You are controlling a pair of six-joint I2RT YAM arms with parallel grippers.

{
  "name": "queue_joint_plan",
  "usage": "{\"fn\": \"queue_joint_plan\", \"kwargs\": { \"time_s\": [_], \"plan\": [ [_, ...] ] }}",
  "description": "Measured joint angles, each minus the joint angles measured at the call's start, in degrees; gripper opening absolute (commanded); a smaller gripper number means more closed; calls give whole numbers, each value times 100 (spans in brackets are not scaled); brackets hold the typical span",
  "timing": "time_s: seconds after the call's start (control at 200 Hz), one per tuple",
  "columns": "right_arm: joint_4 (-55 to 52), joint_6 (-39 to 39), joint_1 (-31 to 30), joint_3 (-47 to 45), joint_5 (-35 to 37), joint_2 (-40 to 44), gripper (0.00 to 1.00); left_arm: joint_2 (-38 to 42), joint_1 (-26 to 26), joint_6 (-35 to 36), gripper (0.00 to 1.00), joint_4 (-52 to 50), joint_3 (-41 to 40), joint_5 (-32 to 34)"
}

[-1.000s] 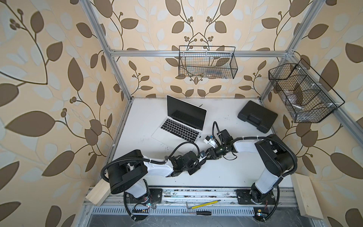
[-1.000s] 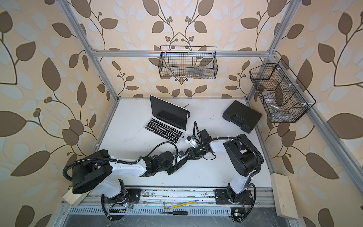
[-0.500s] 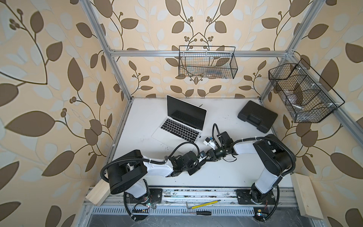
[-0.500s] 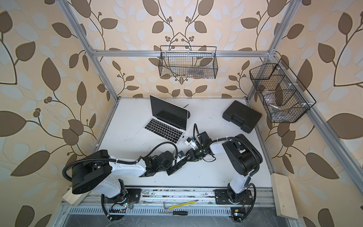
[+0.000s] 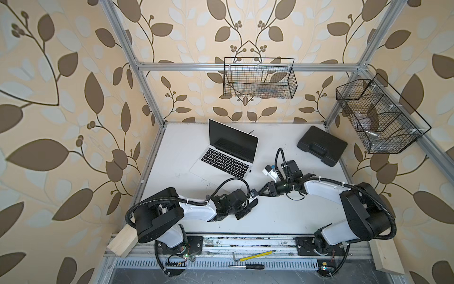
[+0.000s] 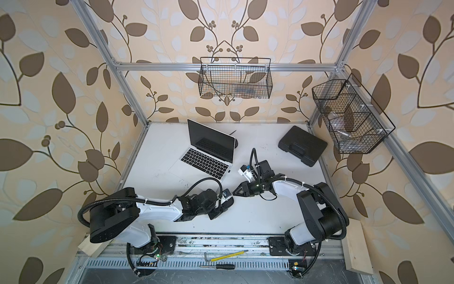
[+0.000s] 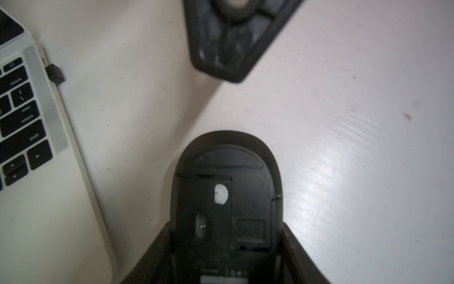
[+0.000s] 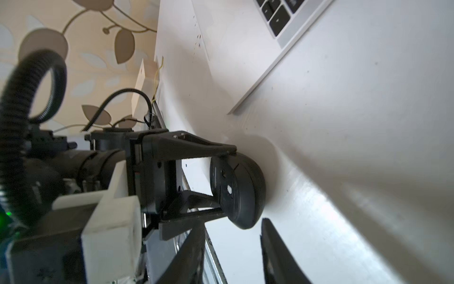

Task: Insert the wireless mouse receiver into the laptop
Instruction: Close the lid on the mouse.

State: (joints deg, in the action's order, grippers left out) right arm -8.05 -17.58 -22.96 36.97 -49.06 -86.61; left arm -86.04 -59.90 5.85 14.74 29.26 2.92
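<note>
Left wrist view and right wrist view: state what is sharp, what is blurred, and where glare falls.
Left wrist view: the mouse underside is fairly sharp, the right end effector beyond it is out of focus, glare streaks the table. Right wrist view: the mouse and the laptop corner are clear, the near fingers blur, a sheen lies on the table.

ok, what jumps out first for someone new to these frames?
The left gripper clamps a black mouse at mid-table, underside facing its wrist camera. The tiny black receiver sits against the side edge of the laptop, seemingly plugged in. The right gripper points at the mouse, jaws open and empty.
</note>
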Motion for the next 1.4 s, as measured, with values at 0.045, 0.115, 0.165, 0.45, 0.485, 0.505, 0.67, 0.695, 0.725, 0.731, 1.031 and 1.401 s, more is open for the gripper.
{"fn": "queue_joint_plan", "kwargs": {
  "time_s": [0.045,0.115,0.165,0.45,0.485,0.505,0.67,0.695,0.725,0.731,1.031,1.401],
  "plan": [
    [-11,-9,-55,2,-2,-59,26,0,0,-2,36,2,0,0],
    [13,-55,-136,2,-4,-210,24,-2,0,0,36,2,0,-4],
    [37,-90,-199,2,-13,-337,22,-2,0,-2,36,2,0,-7],
    [299,-254,-271,22,-50,-756,6,44,35,-2,35,-111,0,0],
    [306,-254,-271,22,-50,-761,5,46,35,-2,35,-118,0,2],
    [308,-254,-269,22,-50,-761,5,44,35,-2,35,-118,0,2],
    [308,-258,-271,24,-48,-767,1,44,37,-4,34,-120,0,2],
    [310,-260,-273,26,-46,-769,1,44,37,-4,33,-120,0,2],
    [304,-260,-280,33,-39,-774,0,44,37,-4,33,-120,0,2],
    [304,-260,-280,35,-39,-776,0,44,37,-4,33,-120,0,2],
    [177,-522,-413,262,229,-916,0,17,74,-160,28,-212,39,26],
    [-168,-798,-813,352,1449,-243,43,83,319,-634,25,-166,52,-227]
  ]
}}
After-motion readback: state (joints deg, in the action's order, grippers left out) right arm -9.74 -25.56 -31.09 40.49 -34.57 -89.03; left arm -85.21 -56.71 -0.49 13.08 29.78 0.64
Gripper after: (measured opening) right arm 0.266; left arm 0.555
